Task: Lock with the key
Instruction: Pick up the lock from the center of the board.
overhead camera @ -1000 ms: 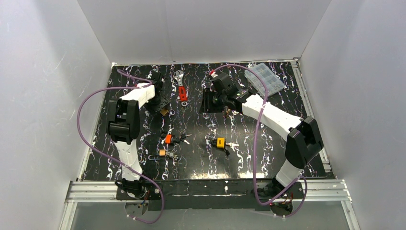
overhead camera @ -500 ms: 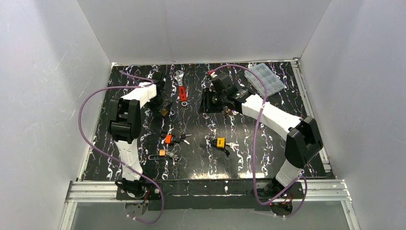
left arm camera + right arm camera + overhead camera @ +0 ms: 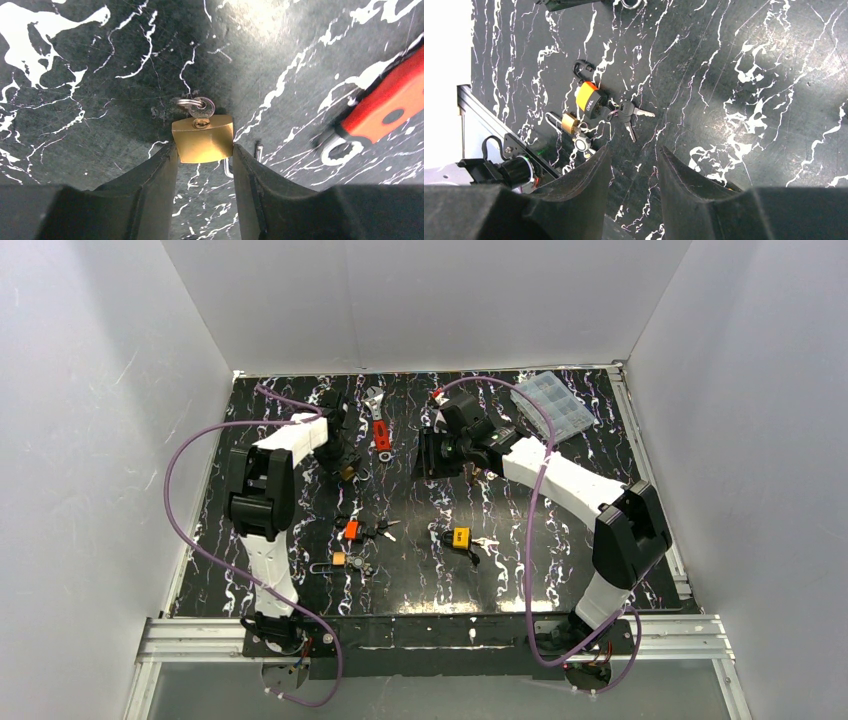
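Note:
A brass padlock (image 3: 202, 140) lies on the black marbled table with a silver key (image 3: 203, 107) in its keyhole and a ring on the key. My left gripper (image 3: 203, 148) is shut on the padlock body, one finger pressed against each side. Part of its silver shackle (image 3: 228, 168) shows between the fingers. In the top view the left gripper (image 3: 343, 462) is at the back left, beside the wrench. My right gripper (image 3: 634, 150) is open and holds nothing. It hangs above the table at the back centre (image 3: 432, 452).
A red-handled wrench (image 3: 380, 430) lies just right of the left gripper. A clear plastic box (image 3: 552, 405) sits at the back right. Mid-table lie an orange padlock with keys (image 3: 351, 530), a small brass long-shackle padlock (image 3: 338, 560) and a yellow padlock with keys (image 3: 461, 537).
The left gripper's fingers have closed in onto the brass padlock. The right arm has shifted slightly left, with its jaws unchanged.

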